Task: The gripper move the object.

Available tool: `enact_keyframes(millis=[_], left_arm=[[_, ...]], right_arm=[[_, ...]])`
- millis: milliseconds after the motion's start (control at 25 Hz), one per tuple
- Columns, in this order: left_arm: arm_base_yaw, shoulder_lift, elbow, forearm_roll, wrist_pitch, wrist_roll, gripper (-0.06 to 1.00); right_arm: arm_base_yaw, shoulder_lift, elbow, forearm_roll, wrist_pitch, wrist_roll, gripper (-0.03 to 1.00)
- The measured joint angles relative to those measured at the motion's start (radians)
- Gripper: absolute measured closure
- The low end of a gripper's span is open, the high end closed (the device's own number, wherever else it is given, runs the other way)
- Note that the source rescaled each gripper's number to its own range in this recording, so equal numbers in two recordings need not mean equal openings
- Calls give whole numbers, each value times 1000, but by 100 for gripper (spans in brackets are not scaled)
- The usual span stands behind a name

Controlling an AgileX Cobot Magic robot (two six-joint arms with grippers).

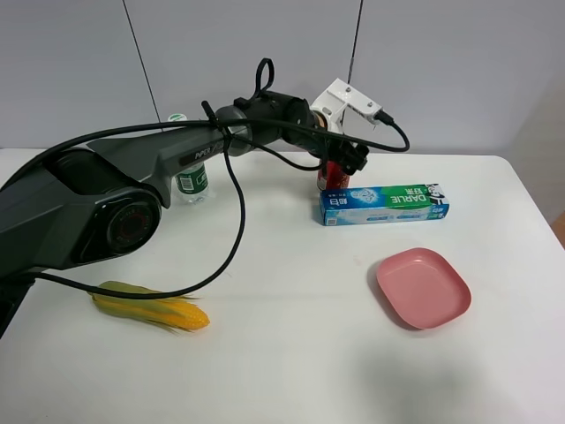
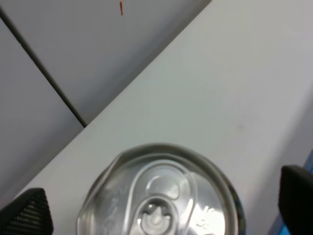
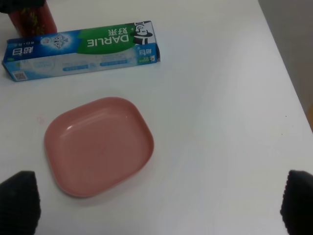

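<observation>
The red can [image 1: 334, 177] stands upright at the back middle of the white table, just behind the toothpaste box. My left gripper [image 1: 341, 159] reaches across to it and hangs right over it. In the left wrist view the can's silver top with pull tab [image 2: 161, 196] sits between the two black fingertips [image 2: 24, 215], with a gap on each side, so the left gripper [image 2: 161, 213] is open around it. My right gripper [image 3: 159, 205] is open and empty above the table, out of the exterior view. The can's red side shows in the right wrist view [image 3: 32, 17].
A blue-green toothpaste box [image 1: 384, 203] lies in front of the can. A pink plate [image 1: 422, 287] sits front right. A corn cob [image 1: 150, 306] lies front left. A clear green-labelled water bottle [image 1: 190, 181] stands behind the left arm. A grey wall is close behind.
</observation>
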Motion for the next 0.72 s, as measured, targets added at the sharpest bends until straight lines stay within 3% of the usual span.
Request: enact_keyframes(millis=[160,360,520,720], left_arm=[[-3,-17,0,-44,58,-3,12],[-15,-108,0,-77,238,-12,11],[-22,-200,-2,-81,331,-9,-2],[-22,-281,-2,-81,430,-9,-4]], right_arm=[[0,0,0,0,0,0,-3],[0,0,0,0,0,0,-3],[0,0,0,0,0,0,-3],[0,0,0,0,0,0,-3]])
